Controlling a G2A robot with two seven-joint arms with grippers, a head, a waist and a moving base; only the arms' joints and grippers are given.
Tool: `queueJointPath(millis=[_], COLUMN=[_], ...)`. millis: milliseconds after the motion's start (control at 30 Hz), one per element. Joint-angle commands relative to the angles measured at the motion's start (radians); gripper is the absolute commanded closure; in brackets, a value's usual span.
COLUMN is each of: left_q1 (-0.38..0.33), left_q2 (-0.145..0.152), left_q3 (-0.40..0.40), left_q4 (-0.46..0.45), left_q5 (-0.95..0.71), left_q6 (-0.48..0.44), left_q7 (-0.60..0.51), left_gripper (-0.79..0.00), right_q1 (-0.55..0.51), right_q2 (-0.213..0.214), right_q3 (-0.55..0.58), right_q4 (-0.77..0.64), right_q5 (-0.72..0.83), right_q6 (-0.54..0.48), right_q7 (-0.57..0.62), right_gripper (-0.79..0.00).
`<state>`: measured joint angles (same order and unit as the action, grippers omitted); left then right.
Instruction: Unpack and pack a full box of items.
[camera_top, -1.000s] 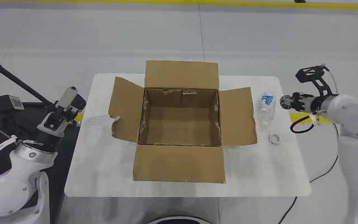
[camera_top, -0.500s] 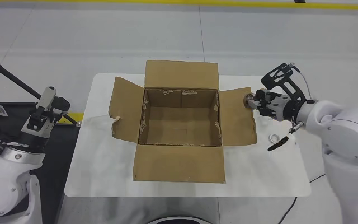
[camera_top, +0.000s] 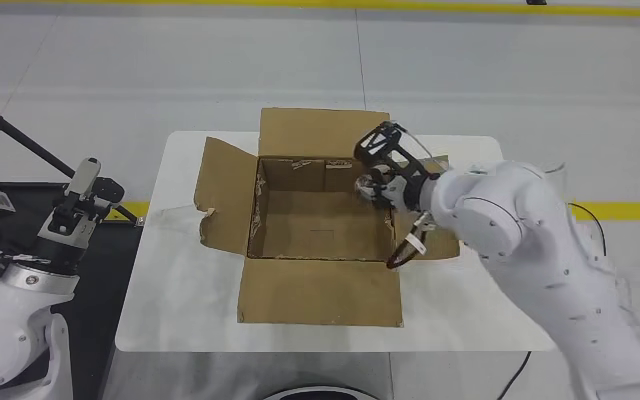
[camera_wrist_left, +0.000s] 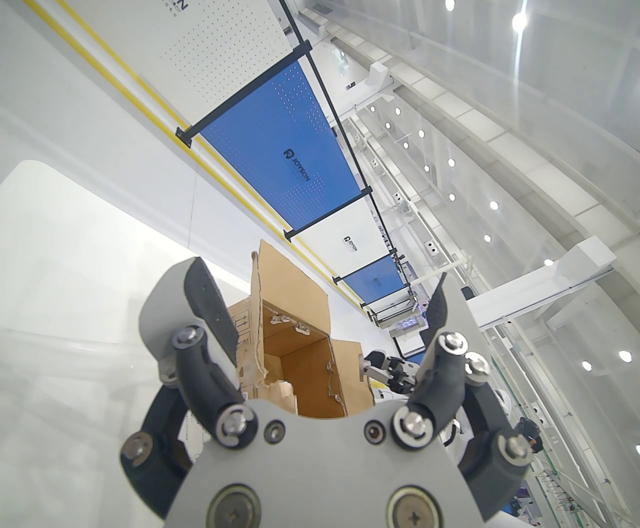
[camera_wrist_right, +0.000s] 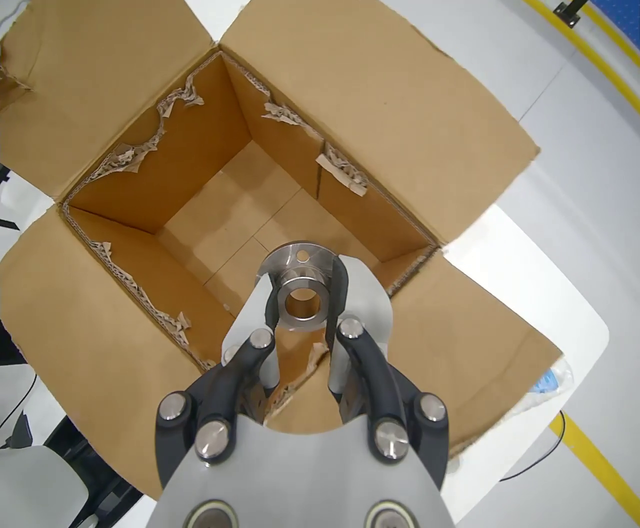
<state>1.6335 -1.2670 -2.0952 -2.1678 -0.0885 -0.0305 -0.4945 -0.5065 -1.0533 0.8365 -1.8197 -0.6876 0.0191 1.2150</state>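
Note:
An open cardboard box (camera_top: 320, 292) stands in the middle of the white table (camera_top: 170, 310), all of its flaps folded out. Its bare floor (camera_wrist_right: 225, 210) shows in the right wrist view. My right gripper (camera_top: 372, 186) hangs over the box's right inner edge. It is shut on a steel flanged hub (camera_wrist_right: 295, 257), pinched by its collar between the gripper (camera_wrist_right: 302, 287) fingers. My left gripper (camera_top: 84, 183) is off the table's left side, open with nothing in it (camera_wrist_left: 322, 290), and faces the box (camera_wrist_left: 295, 300).
A clear water bottle (camera_wrist_right: 550, 380) lies on the table just past the box's right flap. Torn tape strips (camera_wrist_right: 340, 170) hang along the box's inner rim. The table's front and left strips are bare. A yellow floor line (camera_top: 590, 211) runs past the table's right side.
My right gripper has swung left from beyond the table's right edge to over the box's right side, carrying the steel hub. My left arm drew back a little to the left, then stayed still.

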Motion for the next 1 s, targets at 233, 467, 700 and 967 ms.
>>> queueJointPath(millis=[233, 467, 700, 967], left_q1=[0.0, 0.0, 0.0, 0.0], left_q2=[0.0, 0.0, 0.0, 0.0], left_q3=[0.0, 0.0, 0.0, 0.0], left_q4=[0.0, 0.0, 0.0, 0.0], left_q5=[0.0, 0.0, 0.0, 0.0], left_q6=[0.0, 0.0, 0.0, 0.0], left_q7=[0.0, 0.0, 0.0, 0.0], left_gripper=[-0.785, -0.785, -0.785, -0.785], right_q1=[0.203, 0.263, 0.28, 0.285], right_q2=[-0.148, -0.262, -0.348, -0.425], right_q3=[-0.315, -0.45, -0.509, -0.536], right_q4=[0.316, 0.56, 0.757, 0.93], right_q5=[0.057, 0.073, 0.075, 0.068], right_q6=[0.025, 0.017, -0.024, -0.061], right_q7=[-0.037, -0.095, -0.143, -0.196], right_gripper=[0.0, 0.0, 0.0, 0.0])
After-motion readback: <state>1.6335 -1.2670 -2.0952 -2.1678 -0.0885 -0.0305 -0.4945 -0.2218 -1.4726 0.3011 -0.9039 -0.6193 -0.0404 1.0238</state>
